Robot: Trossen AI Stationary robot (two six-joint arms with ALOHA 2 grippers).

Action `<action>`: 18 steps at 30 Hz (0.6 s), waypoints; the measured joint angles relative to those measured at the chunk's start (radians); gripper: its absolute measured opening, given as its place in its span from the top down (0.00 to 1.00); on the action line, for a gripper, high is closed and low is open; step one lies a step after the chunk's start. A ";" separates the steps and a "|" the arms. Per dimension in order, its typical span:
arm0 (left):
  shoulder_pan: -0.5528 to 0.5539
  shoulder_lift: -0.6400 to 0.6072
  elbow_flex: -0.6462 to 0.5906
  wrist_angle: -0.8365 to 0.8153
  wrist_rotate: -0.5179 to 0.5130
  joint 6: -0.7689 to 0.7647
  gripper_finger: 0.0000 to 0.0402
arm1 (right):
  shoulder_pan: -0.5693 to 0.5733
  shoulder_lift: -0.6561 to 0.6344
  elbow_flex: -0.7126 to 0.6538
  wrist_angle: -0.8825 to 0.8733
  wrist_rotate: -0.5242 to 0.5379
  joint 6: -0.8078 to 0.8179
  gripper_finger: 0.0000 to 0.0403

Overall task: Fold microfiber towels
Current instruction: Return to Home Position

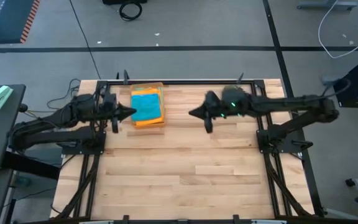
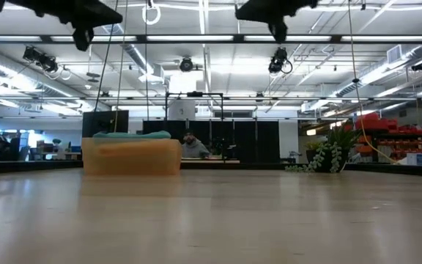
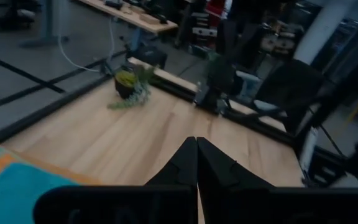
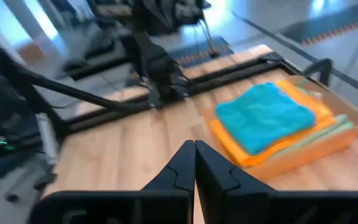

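Observation:
A stack of folded microfiber towels lies in an orange tray [image 1: 157,122] at the table's far left, with a teal towel [image 1: 146,104] on top and orange and pale green ones under it [image 4: 291,146]. My left gripper [image 1: 133,112] is shut and hangs in the air just left of the tray, pointing right; its closed fingers [image 3: 185,163] hold nothing. My right gripper [image 1: 190,114] is also shut and raised, right of the tray and pointing left at it, with its closed fingers [image 4: 207,163] holding nothing. In the low view only the teal top [image 2: 130,135] shows above the tray wall [image 2: 132,155].
A small green plant [image 3: 131,84] stands near the table's far right corner [image 2: 328,155]. A black frame [image 1: 179,81] rims the table. Bare wood [image 1: 179,174] spreads across the middle and near side. A person [image 2: 189,144] sits far off in the room behind.

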 joint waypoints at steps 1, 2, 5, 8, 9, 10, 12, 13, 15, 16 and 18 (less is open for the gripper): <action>-0.020 -0.018 -0.024 0.001 -0.005 0.000 0.98 | 0.014 -0.030 -0.062 0.065 0.003 0.010 0.96; -0.037 -0.034 -0.047 0.001 -0.010 0.001 0.98 | 0.027 -0.060 -0.122 0.123 0.006 0.020 0.96; -0.072 -0.081 -0.119 0.001 -0.014 0.002 0.99 | 0.056 -0.137 -0.282 0.254 0.028 0.066 0.96; -0.083 -0.123 -0.201 0.040 -0.016 0.000 0.99 | 0.075 -0.212 -0.417 0.333 0.076 0.112 0.96; -0.083 -0.137 -0.231 0.069 -0.016 -0.004 0.99 | 0.078 -0.236 -0.457 0.354 0.091 0.125 0.97; -0.083 -0.149 -0.262 0.101 -0.016 -0.008 0.99 | 0.078 -0.258 -0.496 0.374 0.102 0.134 0.97; -0.083 -0.169 -0.325 0.172 -0.013 -0.026 0.99 | 0.075 -0.300 -0.564 0.413 0.113 0.148 0.98; -0.083 -0.179 -0.355 0.205 -0.013 -0.026 0.99 | 0.071 -0.320 -0.595 0.435 0.115 0.152 0.98; -0.083 -0.196 -0.409 0.256 -0.013 -0.027 0.99 | 0.060 -0.356 -0.649 0.471 0.115 0.155 0.98; -0.082 -0.204 -0.435 0.281 -0.013 -0.027 0.98 | 0.054 -0.373 -0.673 0.485 0.115 0.156 0.98; -0.082 -0.220 -0.480 0.326 -0.012 -0.046 0.98 | 0.039 -0.406 -0.717 0.496 0.115 0.156 0.98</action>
